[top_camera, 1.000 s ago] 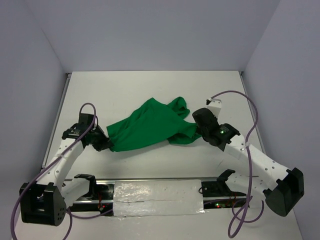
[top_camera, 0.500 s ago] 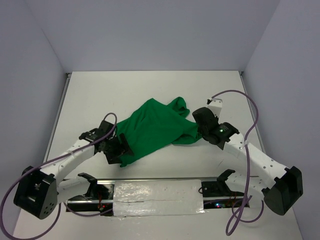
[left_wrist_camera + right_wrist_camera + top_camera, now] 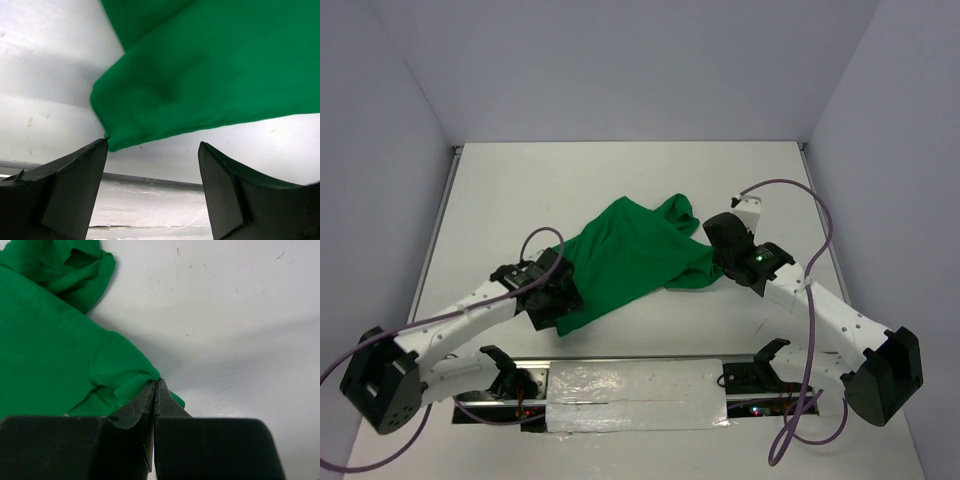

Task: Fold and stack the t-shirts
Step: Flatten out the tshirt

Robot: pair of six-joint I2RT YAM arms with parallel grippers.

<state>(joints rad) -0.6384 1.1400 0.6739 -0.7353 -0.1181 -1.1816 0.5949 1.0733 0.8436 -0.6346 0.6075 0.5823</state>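
Observation:
One bright green t-shirt [image 3: 630, 255] lies crumpled in the middle of the white table, and it fills the top of the left wrist view [image 3: 200, 75]. My left gripper [image 3: 563, 302] sits at the shirt's near-left corner, open; that corner's tip touches the left finger, and nothing is between the jaws [image 3: 152, 145]. My right gripper [image 3: 712, 258] is at the shirt's right edge. Its jaws are shut [image 3: 155, 382] with a fold of the green cloth [image 3: 45, 340] pinched at the tips.
The white table [image 3: 620, 175] has walls on three sides. A metal rail with a foil-taped strip [image 3: 635, 395] runs along the near edge between the arm bases. Purple cables [image 3: 790, 190] loop over both arms.
My left gripper carried the shirt's left corner rightward and toward the near edge, then opened and let it go. The right gripper stayed shut in place.

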